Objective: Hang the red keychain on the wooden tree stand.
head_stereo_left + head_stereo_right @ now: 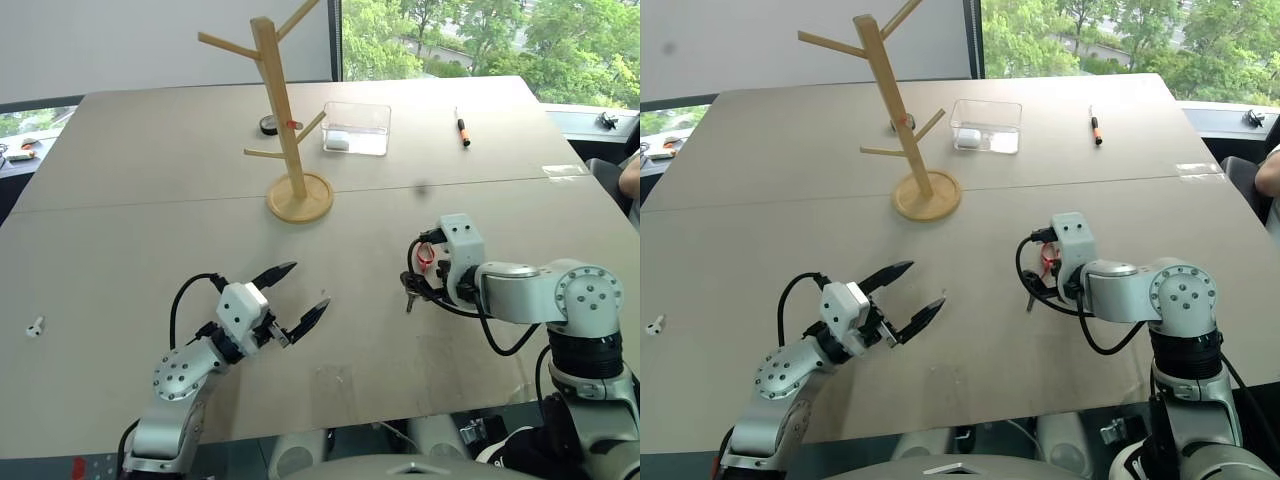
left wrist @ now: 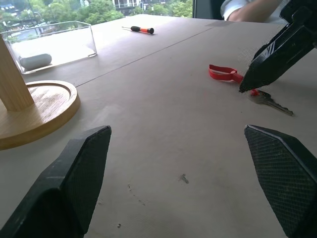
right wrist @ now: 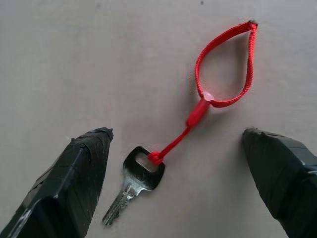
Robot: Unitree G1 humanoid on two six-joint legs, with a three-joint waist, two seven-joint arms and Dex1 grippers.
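One red keychain [image 3: 198, 114] is lying flat on the table [image 1: 150, 190], directly beneath the right gripper [image 3: 178, 183], whose fingers are standing wide apart astride it, key end nearer; the left gripper [image 1: 298, 290], equally spread, is waiting farther off, with the wooden tree stand [image 1: 283, 120] well beyond

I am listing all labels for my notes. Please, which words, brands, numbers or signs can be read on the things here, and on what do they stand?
None can be read.
Key of the red keychain: no stamp legible.
Screwdriver: too small to tell.
Wooden tree stand: bare wood.
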